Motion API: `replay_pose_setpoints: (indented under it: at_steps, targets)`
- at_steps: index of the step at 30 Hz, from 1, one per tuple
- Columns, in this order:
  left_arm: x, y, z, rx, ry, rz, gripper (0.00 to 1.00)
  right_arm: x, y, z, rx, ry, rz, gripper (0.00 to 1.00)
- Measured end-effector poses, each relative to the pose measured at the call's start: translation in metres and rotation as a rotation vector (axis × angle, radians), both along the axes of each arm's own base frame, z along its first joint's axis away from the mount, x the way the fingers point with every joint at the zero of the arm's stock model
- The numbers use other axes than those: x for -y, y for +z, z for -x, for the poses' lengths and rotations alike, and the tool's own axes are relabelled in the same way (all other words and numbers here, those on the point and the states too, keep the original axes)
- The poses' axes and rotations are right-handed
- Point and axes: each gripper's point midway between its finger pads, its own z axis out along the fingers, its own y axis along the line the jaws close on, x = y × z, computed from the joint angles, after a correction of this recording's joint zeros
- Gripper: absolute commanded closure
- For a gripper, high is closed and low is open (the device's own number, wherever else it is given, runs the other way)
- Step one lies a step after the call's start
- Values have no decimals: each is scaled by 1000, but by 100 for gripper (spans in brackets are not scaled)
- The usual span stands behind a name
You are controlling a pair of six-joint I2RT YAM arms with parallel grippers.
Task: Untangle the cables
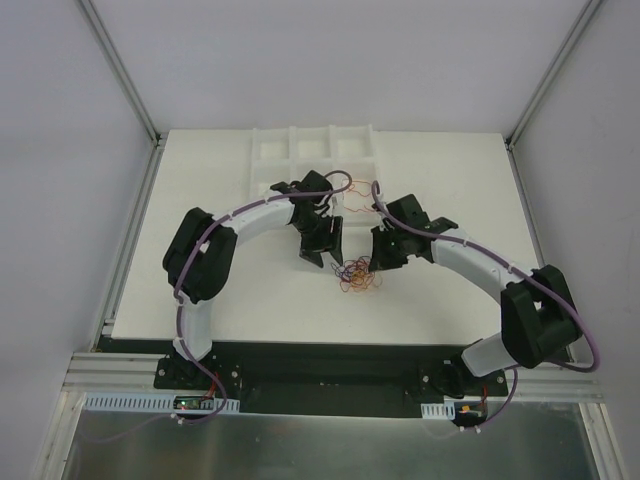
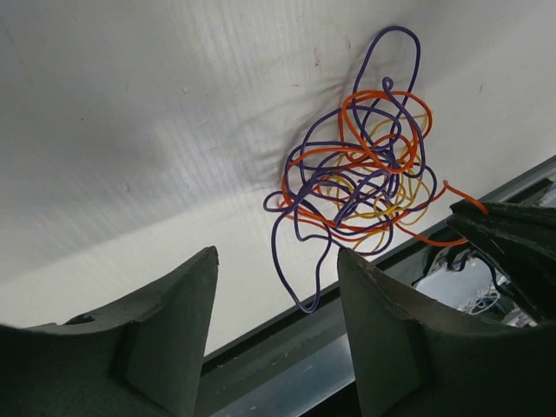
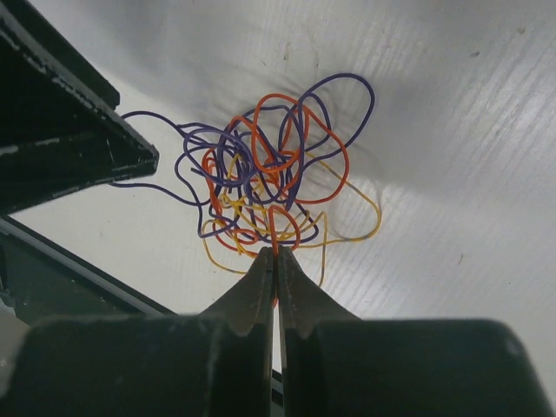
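Observation:
The cables (image 1: 357,274) are a small tangle of thin curly orange, purple and yellow-tan wires on the white table, between my two grippers. My right gripper (image 3: 275,253) is shut on an orange wire at the tangle's near edge (image 3: 276,187); it sits just right of the tangle in the top view (image 1: 377,263). My left gripper (image 2: 276,261) is open and empty, just short of the tangle (image 2: 360,174), with a purple loop hanging between its fingertips. In the top view it is just left of the tangle (image 1: 323,250).
A white compartmented tray (image 1: 312,150) stands at the back of the table behind the arms. Another loose orange wire (image 1: 368,192) lies in the tray's front right compartment. The table's front edge and a metal rail (image 2: 365,330) lie close below the tangle.

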Motion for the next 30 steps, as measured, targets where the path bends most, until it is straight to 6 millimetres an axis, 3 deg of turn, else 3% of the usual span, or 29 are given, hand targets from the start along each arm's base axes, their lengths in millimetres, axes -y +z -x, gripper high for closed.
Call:
replay_pose_setpoints:
  at_steps: [3,7,9,13,17,20,25,30]
  targets:
    - [4,-1,-4,10,4,-2,73,2,3,3,6,-7,-5,98]
    - [4,-6,0,11,-10,-12,89,5,8,1,30,-18,6,99]
    - [0,-13,6,-4,-14,-23,87,8,9,-1,43,-27,15,99]
    - [-11,-26,20,-45,-28,-49,64,9,9,-2,48,-34,22,99]
    - [-9,-25,27,-69,-42,-23,62,11,9,-3,52,-40,30,100]
    - [-6,-23,28,-74,-48,-1,67,14,7,-2,51,-44,47,100]
    - [-5,-22,27,-69,-47,2,100,16,9,-2,55,-54,56,100]
    - [-29,-37,16,14,-32,-144,100,35,11,-8,101,-113,138,100]
